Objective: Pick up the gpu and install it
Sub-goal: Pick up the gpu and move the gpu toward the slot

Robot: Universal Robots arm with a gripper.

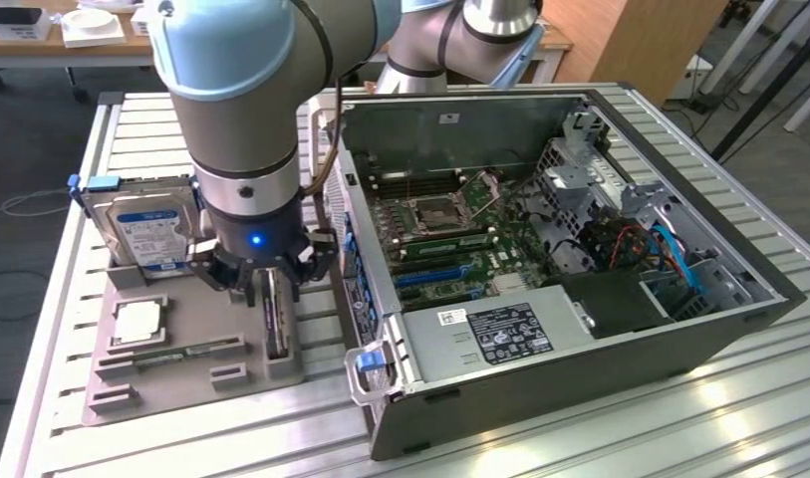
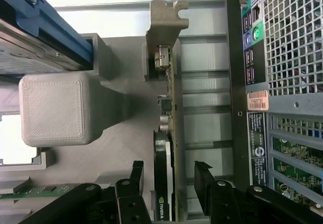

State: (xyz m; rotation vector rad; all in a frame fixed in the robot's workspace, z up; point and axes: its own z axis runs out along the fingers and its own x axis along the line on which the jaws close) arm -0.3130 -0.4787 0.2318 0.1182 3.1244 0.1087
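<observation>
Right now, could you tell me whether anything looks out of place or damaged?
Nothing stands out. The gpu stands on edge in its grey holder, with the open gripper straddling it, and the hard drive sits upright in the same holder.

Gpu [image 1: 278, 334] [image 2: 162, 183]: thin dark card, black-faced, metal plate at one end. Seen standing upright on its long edge, seated in a slot of the grey holder [image 1: 165, 388], at the side nearest the case [image 1: 578, 378]. Not lifted.
</observation>
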